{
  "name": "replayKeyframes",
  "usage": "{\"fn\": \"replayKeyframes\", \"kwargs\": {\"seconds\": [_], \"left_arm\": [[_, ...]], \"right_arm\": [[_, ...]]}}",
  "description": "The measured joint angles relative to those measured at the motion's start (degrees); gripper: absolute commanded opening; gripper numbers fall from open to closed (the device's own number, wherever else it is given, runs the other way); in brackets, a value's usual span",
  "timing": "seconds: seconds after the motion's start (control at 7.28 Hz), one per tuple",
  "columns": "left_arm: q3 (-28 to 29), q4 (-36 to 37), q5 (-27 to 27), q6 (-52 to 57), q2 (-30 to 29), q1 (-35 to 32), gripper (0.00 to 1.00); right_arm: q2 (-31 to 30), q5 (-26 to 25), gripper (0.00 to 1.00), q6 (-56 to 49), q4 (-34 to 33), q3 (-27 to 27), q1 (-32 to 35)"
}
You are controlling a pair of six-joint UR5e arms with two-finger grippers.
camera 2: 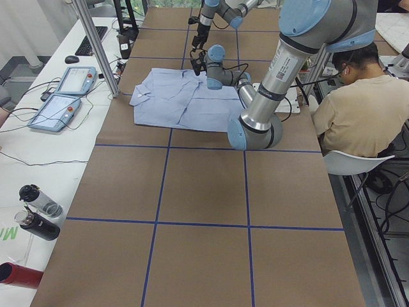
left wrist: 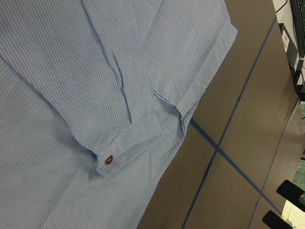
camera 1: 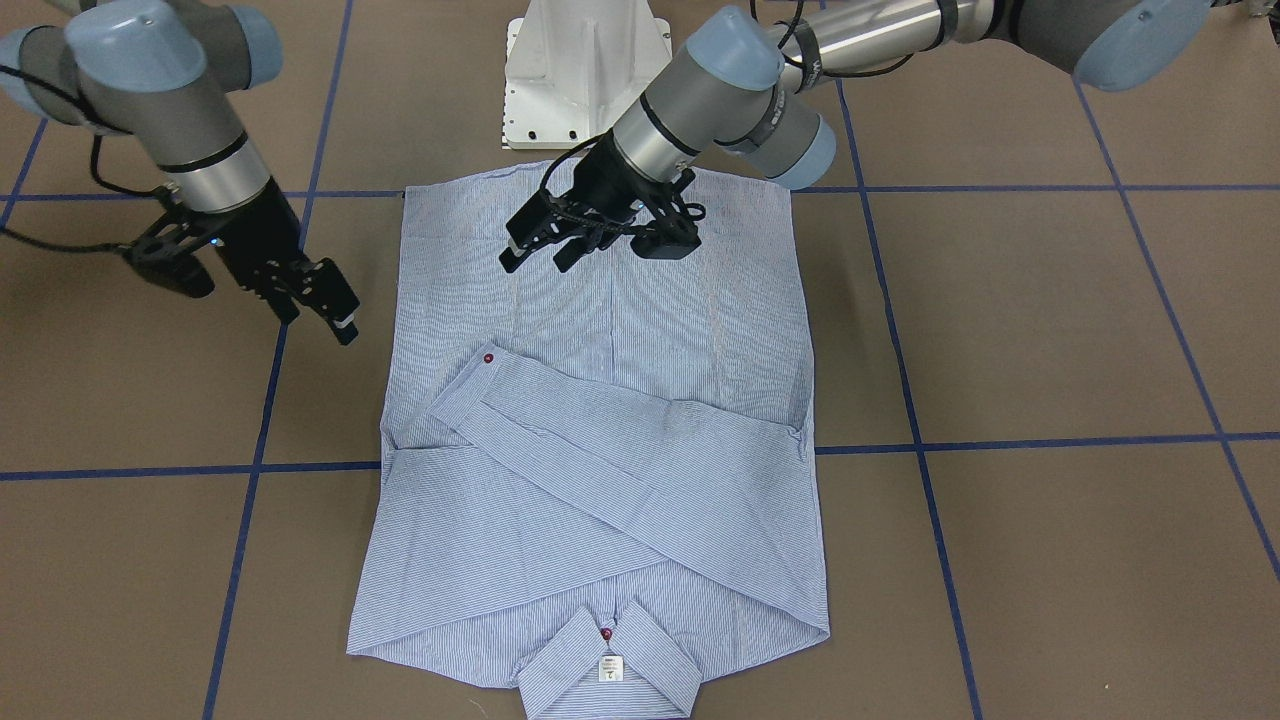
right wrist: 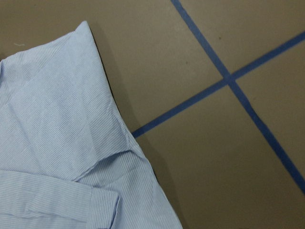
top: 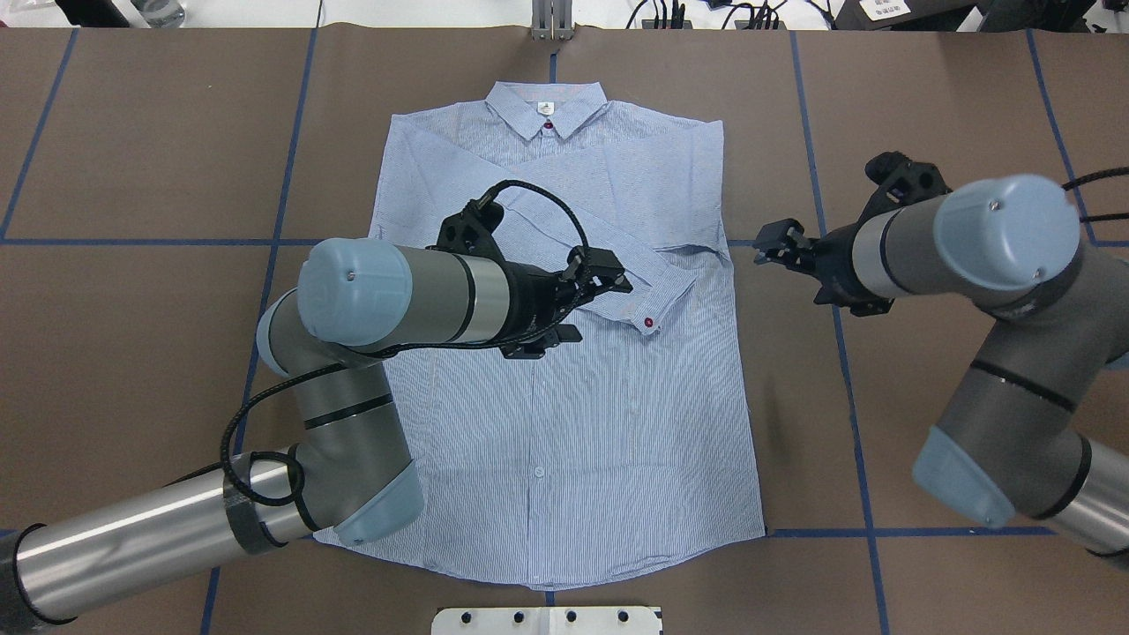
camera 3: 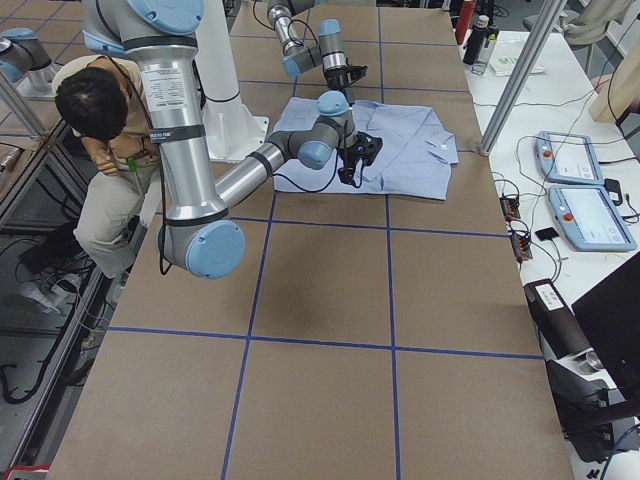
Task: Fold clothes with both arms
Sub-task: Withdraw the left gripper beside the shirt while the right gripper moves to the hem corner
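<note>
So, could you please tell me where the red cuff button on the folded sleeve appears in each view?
Front-facing: red cuff button left of centre.
Overhead: button right of centre.
Exterior left and right: too small to tell.
Left wrist: button lower left.
Right wrist: not in it.
Shared landmark: the collar, bottom in front-facing, top in overhead.

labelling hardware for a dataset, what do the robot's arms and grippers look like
The silver-grey tubular left arm and right arm have light-blue joint caps, black bands and looping black cables. The left gripper and right gripper are black, two-fingered.
</note>
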Motion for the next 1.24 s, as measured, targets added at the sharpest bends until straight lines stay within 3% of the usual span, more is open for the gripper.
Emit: {"fn": "replayKeyframes", "kwargs": {"seconds": [0.27,0.69,1.24], "left_arm": [[-5.34,0.39,-0.99,6.22,6.77,-0.95,0.91],[-10.92,0.42,-6.28,13.61,14.98,-5.50,0.91],[-11.21,0.39,-7.51,14.91,16.65,-6.68,0.91]], "right_arm": [[-4.60,-7.17,0.95,11.93,-0.19,5.24,-11.28],[-9.73,-20.94,0.92,25.90,-0.58,7.61,-27.83],[-11.96,-24.68,0.87,33.78,-1.25,7.43,-34.28]]}}
